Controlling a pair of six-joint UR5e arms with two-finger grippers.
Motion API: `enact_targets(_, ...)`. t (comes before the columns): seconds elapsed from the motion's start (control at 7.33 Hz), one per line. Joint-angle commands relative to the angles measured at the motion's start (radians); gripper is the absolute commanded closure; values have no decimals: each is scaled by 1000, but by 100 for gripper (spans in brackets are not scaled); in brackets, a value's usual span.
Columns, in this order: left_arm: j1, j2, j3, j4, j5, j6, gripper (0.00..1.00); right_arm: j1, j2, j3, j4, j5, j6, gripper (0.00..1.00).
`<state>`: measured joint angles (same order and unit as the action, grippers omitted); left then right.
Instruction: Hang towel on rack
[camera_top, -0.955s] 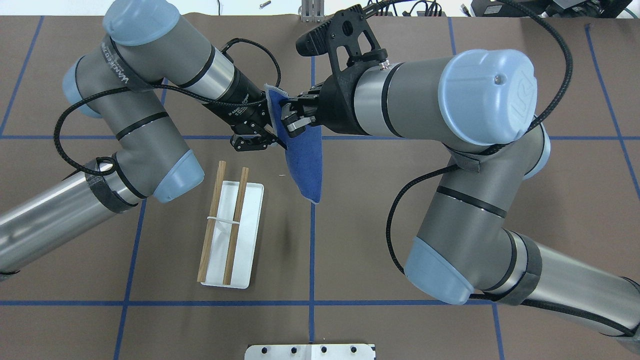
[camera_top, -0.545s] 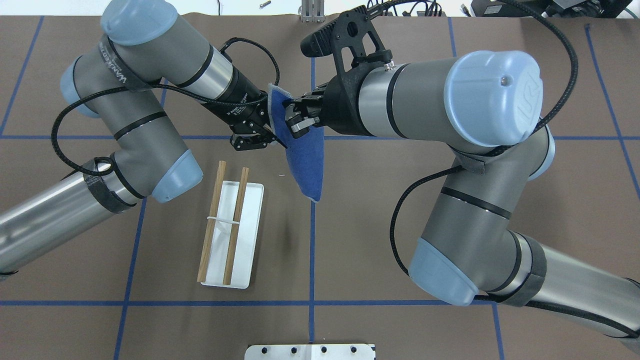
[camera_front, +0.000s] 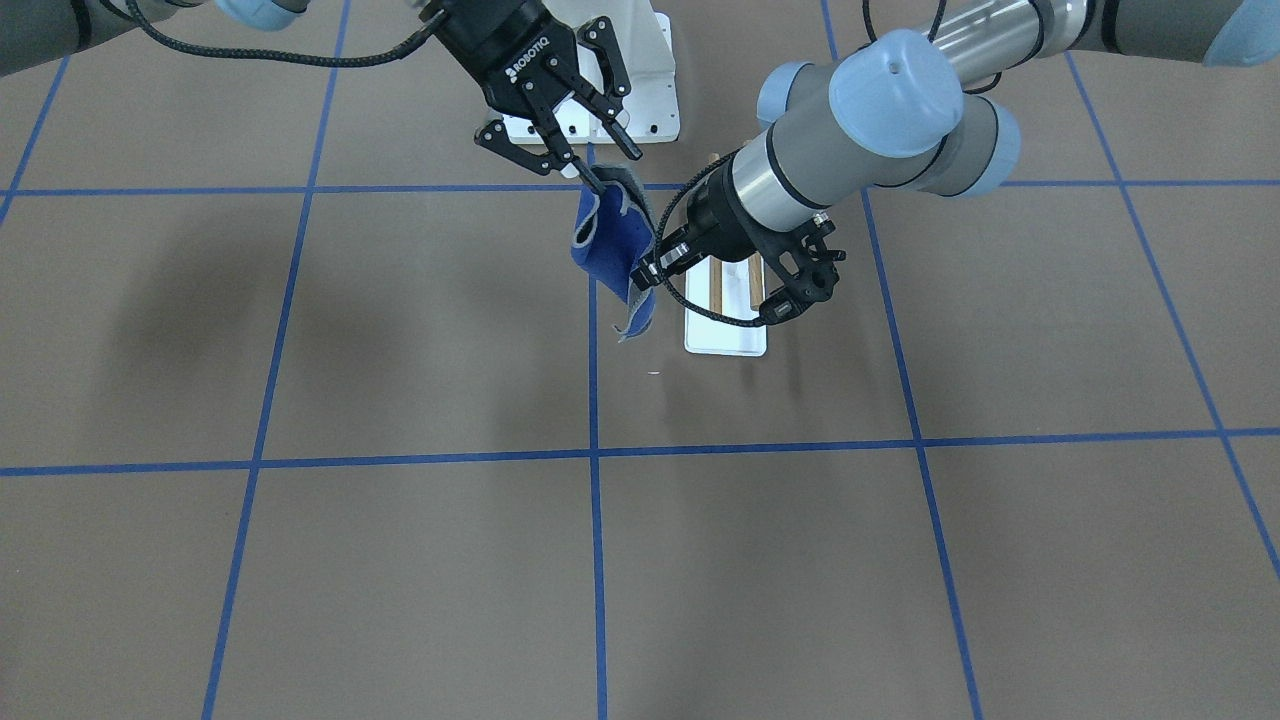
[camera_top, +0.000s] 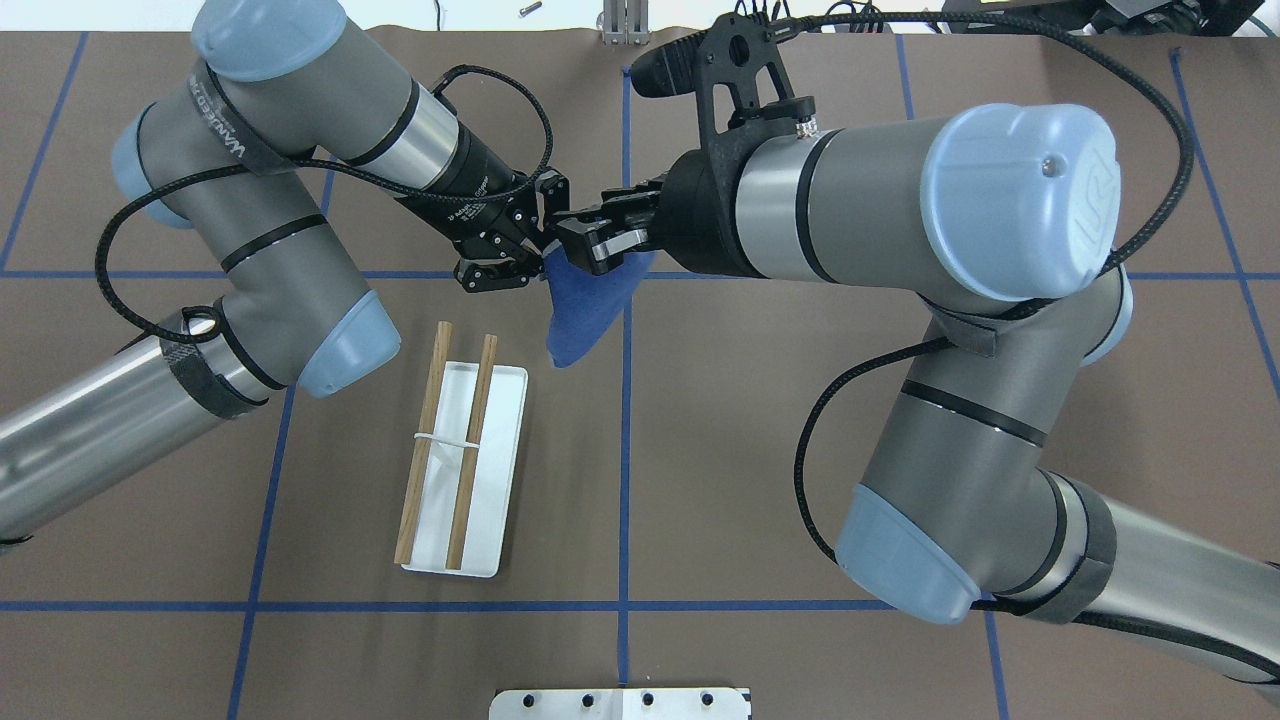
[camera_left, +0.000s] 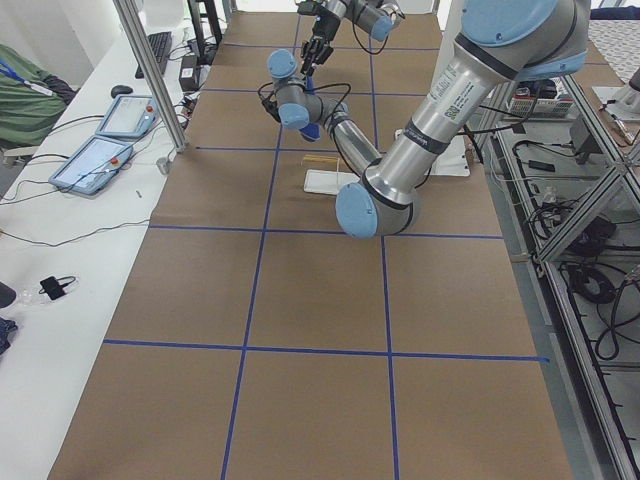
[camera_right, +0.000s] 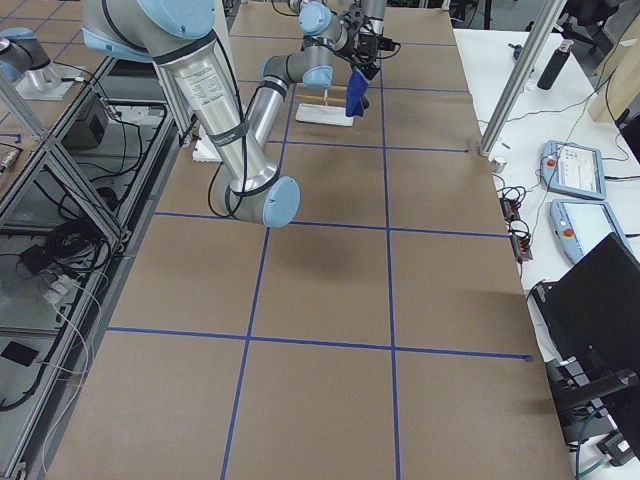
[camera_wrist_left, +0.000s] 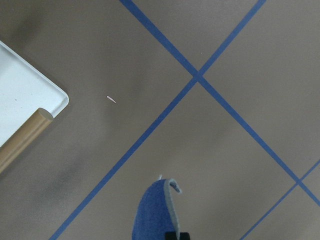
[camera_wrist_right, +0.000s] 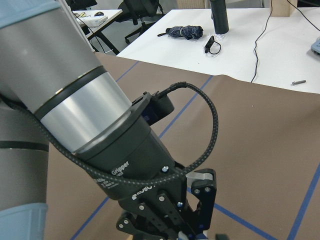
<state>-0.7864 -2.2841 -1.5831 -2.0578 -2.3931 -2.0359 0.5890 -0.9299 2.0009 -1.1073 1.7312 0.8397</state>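
The blue towel (camera_top: 582, 315) hangs in the air above the table's middle, just beyond the rack. It also shows in the front view (camera_front: 610, 255) and at the bottom of the left wrist view (camera_wrist_left: 152, 215). My left gripper (camera_top: 545, 262) is shut on the towel's side edge (camera_front: 648, 270). My right gripper (camera_top: 582, 240) faces it. Its fingers stand apart in the front view (camera_front: 617, 170), one tip touching the towel's top corner. The rack (camera_top: 497, 470) stands on the table with its two brown rods (camera_top: 425, 440) bare, below and to the left of the towel.
A white bolted metal pedestal (camera_top: 620, 703) sits at the near table edge and shows behind the right gripper in the front view (camera_front: 655, 90). The left arm's wrist (camera_wrist_right: 100, 150) fills the right wrist view. Blue tape lines (camera_top: 625, 500) cross the brown table.
The towel has swung left and hangs shorter; its top flap no longer stands above the grippers. The right wrist has turned and that arm has shifted right. The left gripper has closed.
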Motion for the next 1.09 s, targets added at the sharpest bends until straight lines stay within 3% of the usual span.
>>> enact_targets(0.0, -13, 0, 0, 1, 0, -4, 100, 0, -39, 57, 0, 30, 108, 0)
enact_targets(0.41, -59, 2, -17, 5, -1, -47, 100, 58, -117, 98, -5, 62, 121, 0)
enact_targets(0.55, -74, 27, -55, 10, -11, -47, 100, 108, -127, 98, -113, 109, 121, 1)
enact_targets(0.68, -74, 75, -114, 13, -12, -47, 100, 177, -121, 98, -273, 229, 116, 0)
enact_targets(0.95, -76, 123, -260, 153, -21, -44, 100, 242, -130, 85, -555, 300, 96, 0)
